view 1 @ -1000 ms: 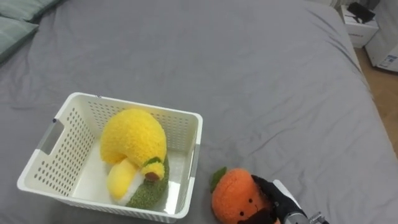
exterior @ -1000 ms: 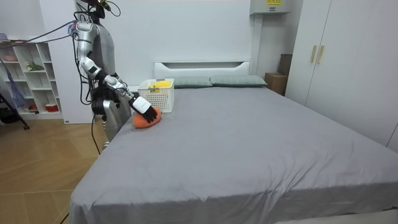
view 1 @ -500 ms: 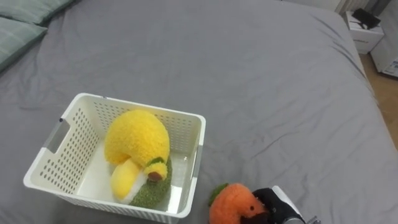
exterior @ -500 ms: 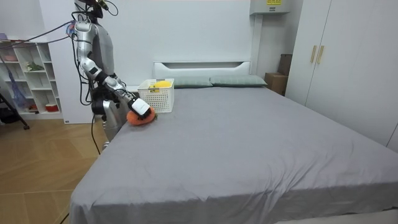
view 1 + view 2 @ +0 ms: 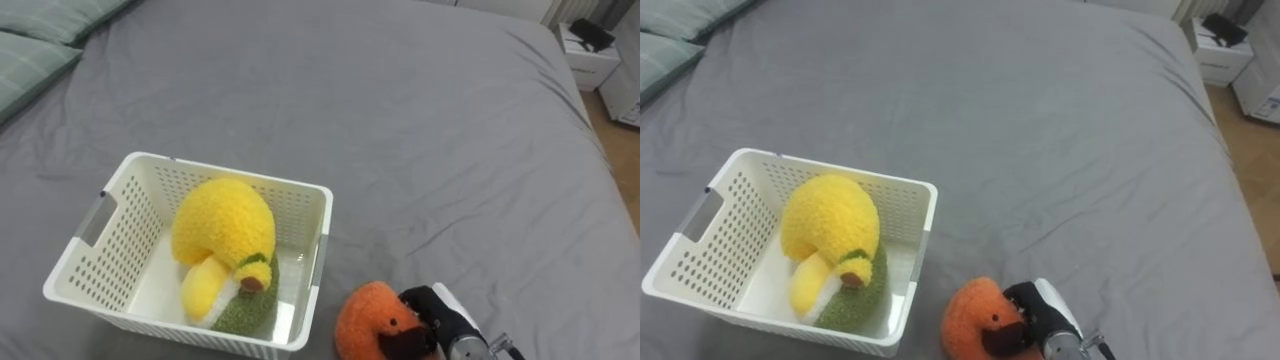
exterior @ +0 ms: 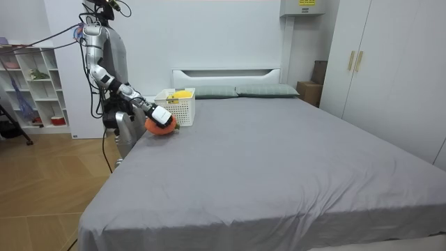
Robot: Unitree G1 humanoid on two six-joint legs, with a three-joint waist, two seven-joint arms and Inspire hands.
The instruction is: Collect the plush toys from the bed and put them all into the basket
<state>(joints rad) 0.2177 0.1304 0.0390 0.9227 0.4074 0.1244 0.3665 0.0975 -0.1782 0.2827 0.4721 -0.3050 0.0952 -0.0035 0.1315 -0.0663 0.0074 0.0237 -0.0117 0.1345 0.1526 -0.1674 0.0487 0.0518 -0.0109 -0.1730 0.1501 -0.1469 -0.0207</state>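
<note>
- Two plush toys are lying inside the white basket (image 5: 232, 180): a big yellow plush toy (image 5: 222, 222) is filling the middle, and a smaller green plush toy (image 5: 243, 308) is leaning against the basket's near wall, touching the yellow one.
- The basket is sitting on the grey bed (image 5: 420, 130), toward the robot's left, with a slot handle showing in its left end wall.
- The orange plush toy (image 5: 362, 312) is showing just beside the basket's near right corner, apart from it, low in the eye views.
- The right robot hand (image 5: 435, 310) is gripping this orange toy: its dark fingers are curling round the toy's right side and pressing into the fur.
- Whether the orange toy is resting on the cover or hanging just above it, I cannot tell.
- Pale green pillows (image 5: 30, 60) are lying at the far left, well apart from the basket.
- In the room view the robot is standing beside the bed at the room view's left, near the headboard end, its right arm reaching down over the mattress edge toward the basket.
- A white shelf unit (image 6: 28, 84) is standing behind the robot.
</note>
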